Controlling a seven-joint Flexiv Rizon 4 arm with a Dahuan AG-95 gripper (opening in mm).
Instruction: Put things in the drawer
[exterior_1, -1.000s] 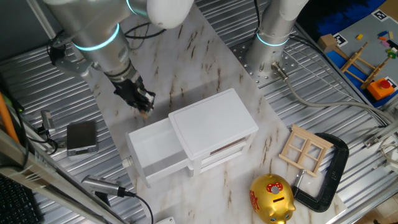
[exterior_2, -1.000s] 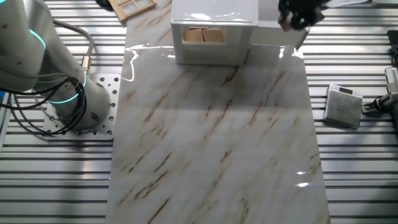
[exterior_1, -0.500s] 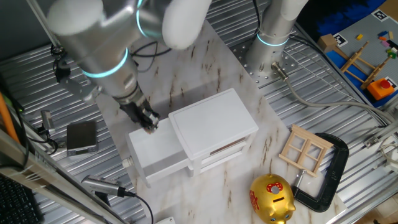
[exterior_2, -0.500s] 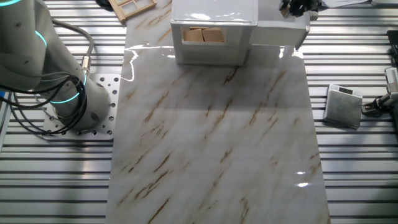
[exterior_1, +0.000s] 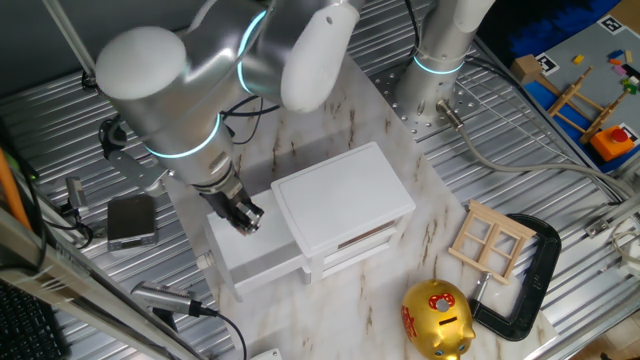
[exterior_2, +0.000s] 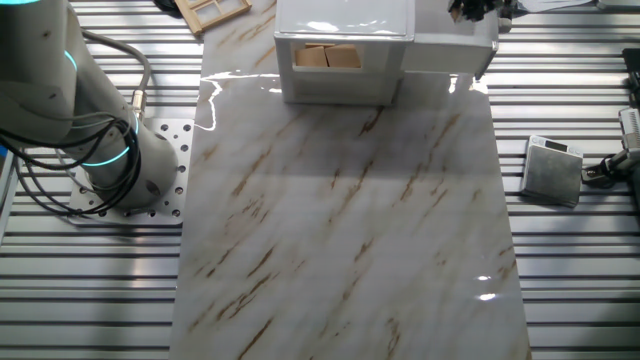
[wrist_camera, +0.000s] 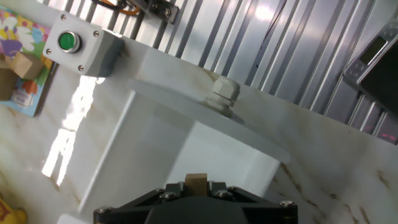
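My fingers (wrist_camera: 196, 185): cut off by the bottom edge in the hand view; only a small tan block between them shows, too little to name.
My gripper (exterior_2: 478, 8): cropped by the top edge in the other fixed view; opening can't be told.
Drawer (exterior_1: 252, 250) inside: partly hidden behind my gripper (exterior_1: 246, 217) in one fixed view.
Cabinet (exterior_2: 343, 52) top: cut off at the top edge in the other fixed view.
Window frame (exterior_2: 212, 10): clipped by that same edge.

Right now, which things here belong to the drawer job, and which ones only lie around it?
For the job: the open drawer, the white cabinet, the gripper over the drawer, the small tan block at its fingers.

Just lying about: golden piggy bank, wooden window frame, black clamp, green-button box.
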